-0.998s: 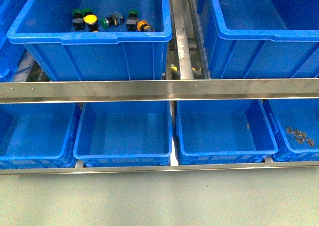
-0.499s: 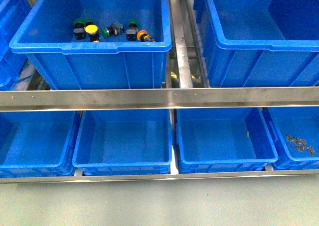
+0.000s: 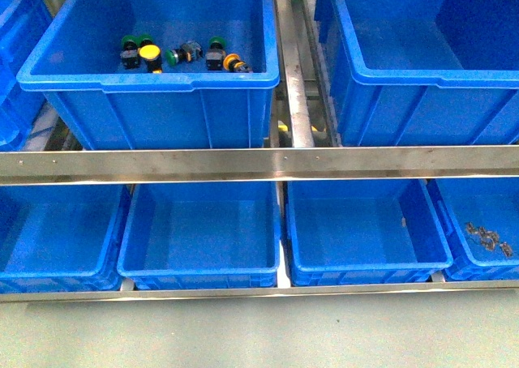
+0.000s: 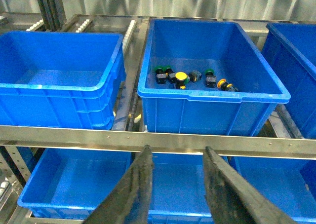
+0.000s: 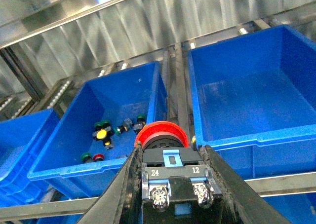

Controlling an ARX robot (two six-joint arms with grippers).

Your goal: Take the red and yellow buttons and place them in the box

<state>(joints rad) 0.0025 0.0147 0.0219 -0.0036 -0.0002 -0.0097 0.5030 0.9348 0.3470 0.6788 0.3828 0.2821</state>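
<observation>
Our right end effector (image 5: 170,157) clamps the red button (image 5: 161,133) by its body; our left end effector (image 4: 177,150) hangs open, empty. The yellow button (image 3: 149,53) lies in the upper bin (image 3: 146,70) among green ones (image 3: 128,42). A loose pinch could drop ours short, onto the steel rail (image 3: 259,164).

Green-capped switches (image 3: 129,42) beyond a steel rail (image 3: 259,163); small grey parts (image 3: 486,237), perhaps screws.

Industrial parts-storage or factory picking area. Open blue plastic bins (image 3: 154,113) are shelved in two tiers on a steel rack (image 3: 259,164) fitted with roller tracks (image 4: 129,34), and corrugated metal sheeting (image 5: 123,26) is seen behind.
</observation>
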